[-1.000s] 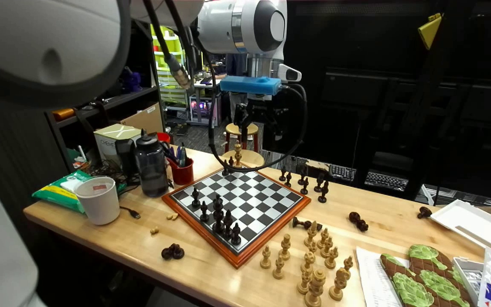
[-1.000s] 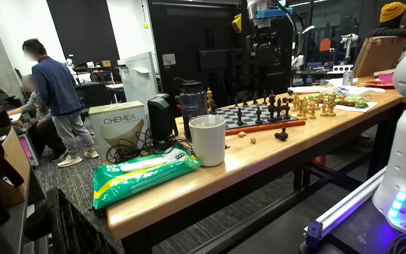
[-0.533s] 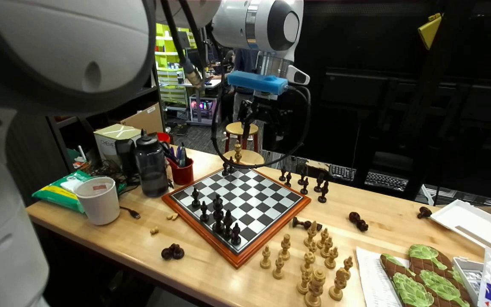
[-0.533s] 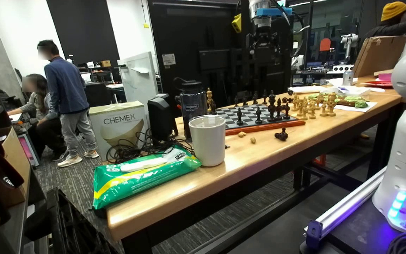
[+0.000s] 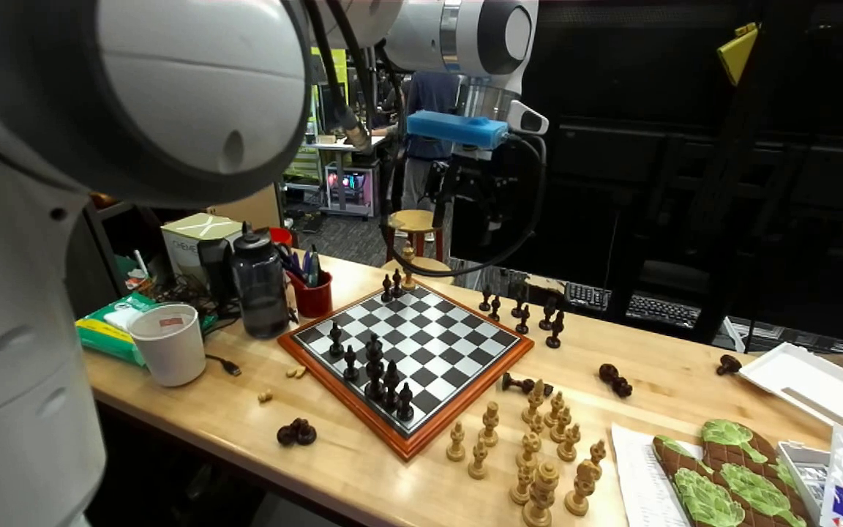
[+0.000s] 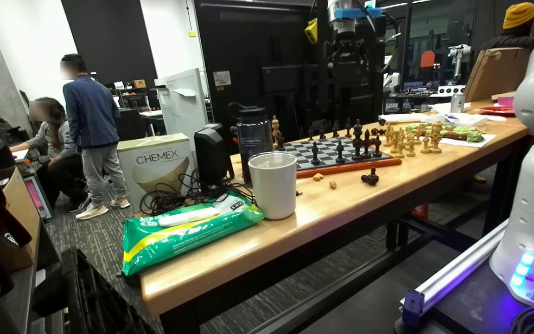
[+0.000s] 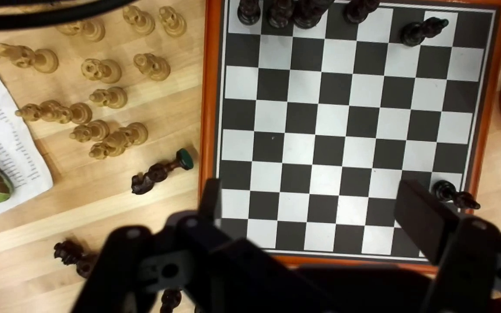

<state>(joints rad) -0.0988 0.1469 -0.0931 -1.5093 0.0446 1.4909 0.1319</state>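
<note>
We've got the gripper [image 7: 313, 204] bottom of wrist view, jaws spread wide, probably high to clear chess pieces [image 7: 152, 66].

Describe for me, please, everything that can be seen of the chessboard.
The chessboard is square, with black and silvery-white squares, a thin pale border line and a reddish-brown frame that looks wooden. It lies flat on the table. Dark chess pieces stand on it, mostly along one edge. The open gripper hangs above, not touching it.

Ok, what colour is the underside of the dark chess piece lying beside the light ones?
The underside is dark green; it shows best in the wrist view.
</note>
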